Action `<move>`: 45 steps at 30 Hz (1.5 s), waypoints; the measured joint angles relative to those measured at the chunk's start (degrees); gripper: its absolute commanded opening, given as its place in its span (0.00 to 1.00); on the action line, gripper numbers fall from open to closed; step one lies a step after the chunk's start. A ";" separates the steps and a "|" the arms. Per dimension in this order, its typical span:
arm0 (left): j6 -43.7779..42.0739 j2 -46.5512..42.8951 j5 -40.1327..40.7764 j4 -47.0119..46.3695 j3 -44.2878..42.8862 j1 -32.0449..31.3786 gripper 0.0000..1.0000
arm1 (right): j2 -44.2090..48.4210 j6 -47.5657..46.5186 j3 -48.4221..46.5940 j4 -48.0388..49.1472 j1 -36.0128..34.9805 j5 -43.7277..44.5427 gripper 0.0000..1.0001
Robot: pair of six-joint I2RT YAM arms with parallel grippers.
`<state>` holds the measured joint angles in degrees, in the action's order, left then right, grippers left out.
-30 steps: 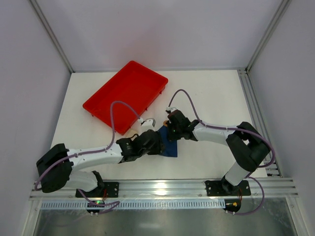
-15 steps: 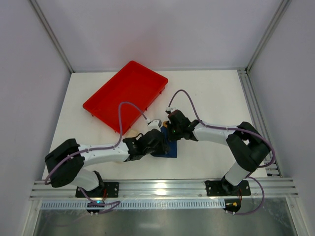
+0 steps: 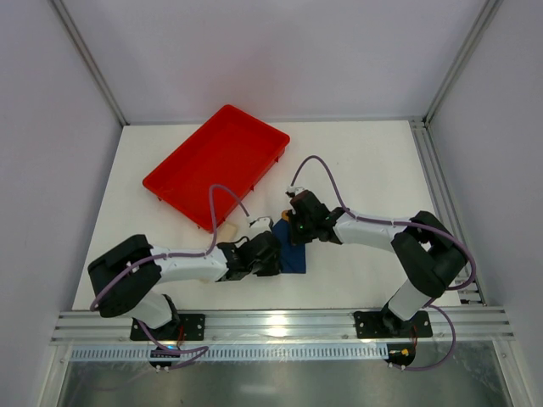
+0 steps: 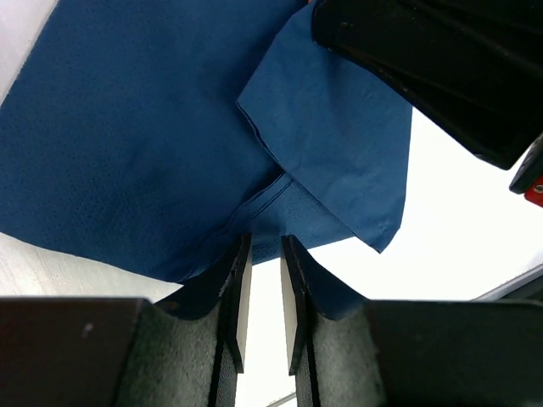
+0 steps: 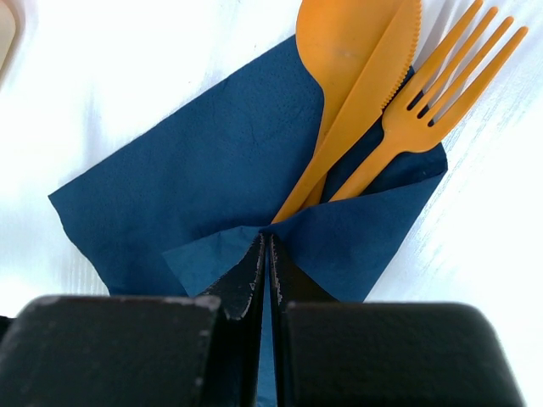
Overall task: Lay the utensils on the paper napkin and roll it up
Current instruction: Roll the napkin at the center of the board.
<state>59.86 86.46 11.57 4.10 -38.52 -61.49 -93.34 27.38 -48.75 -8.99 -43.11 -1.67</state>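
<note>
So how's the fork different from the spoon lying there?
The fork ends in thin tines; the spoon ends in a smooth rounded bowl. The fork lies uncovered, while the knife lies across the spoon. Both are orange, with handles tucked under the folded corner of the blue napkin.

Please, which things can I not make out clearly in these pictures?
1. Utensils: in the right wrist view, the handles are hidden under the paper napkin fold. In the top view, they are mostly under the right arm.
2. Left end effector: in the left wrist view, the fingertips hide whether the napkin edge lies between them.
3. Beige strip: in the right wrist view, it is cut off by the left edge.
</note>
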 measured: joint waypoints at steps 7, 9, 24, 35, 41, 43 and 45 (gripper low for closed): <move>0.33 0.31 0.17 0.66 -0.57 0.00 0.25 | 0.00 0.00 0.02 0.00 0.00 -0.02 0.04; 0.13 0.33 0.17 1.40 -0.94 -0.04 0.26 | 0.00 0.00 0.02 0.00 0.00 -0.02 0.04; -2.97 0.46 -3.52 2.43 -4.02 -1.31 0.21 | 0.00 0.02 0.02 0.02 0.00 -0.04 0.04; -2.56 4.79 -3.67 3.26 -5.68 -1.55 0.17 | 0.52 0.00 0.55 0.00 0.00 -0.02 0.04; -1.73 4.00 -2.38 6.71 -6.38 -1.68 0.23 | 0.52 0.00 0.55 0.00 0.00 -0.02 0.04; -1.68 2.54 -1.31 9.27 -6.38 -1.77 0.25 | 0.52 0.00 0.55 0.00 0.00 -0.02 0.04; -1.62 0.72 -0.07 11.21 -6.38 -1.77 0.25 | 0.52 0.00 0.55 0.00 0.00 -0.04 0.04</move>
<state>58.24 87.18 11.51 15.31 -44.91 -63.26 -92.82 27.38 -48.21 -8.99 -43.11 -1.72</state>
